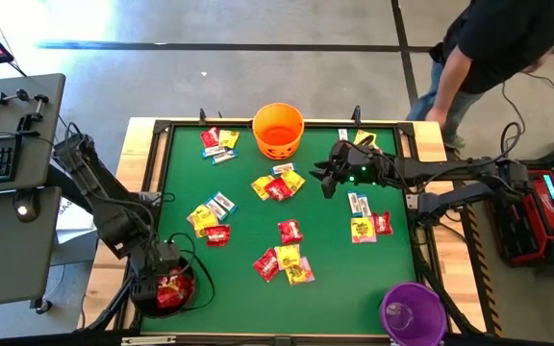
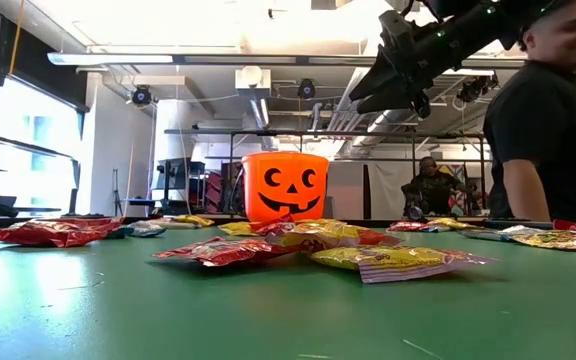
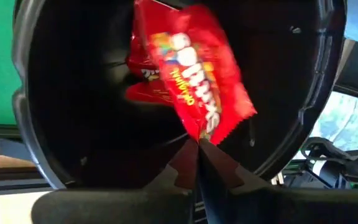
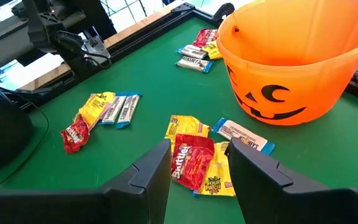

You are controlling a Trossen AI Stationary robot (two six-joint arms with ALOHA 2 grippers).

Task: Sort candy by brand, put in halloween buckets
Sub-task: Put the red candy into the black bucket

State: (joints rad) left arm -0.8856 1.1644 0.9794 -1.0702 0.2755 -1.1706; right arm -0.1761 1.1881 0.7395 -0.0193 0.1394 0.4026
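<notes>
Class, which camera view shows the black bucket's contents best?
The left wrist view: it looks straight into the black bucket, with a red candy packet pinched in the left end effector. The high view shows them small; the other views show neither.

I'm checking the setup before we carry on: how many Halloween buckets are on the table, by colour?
Orange bucket: 1
Black bucket: 1
Purple bucket: 1
Total: 3
</notes>
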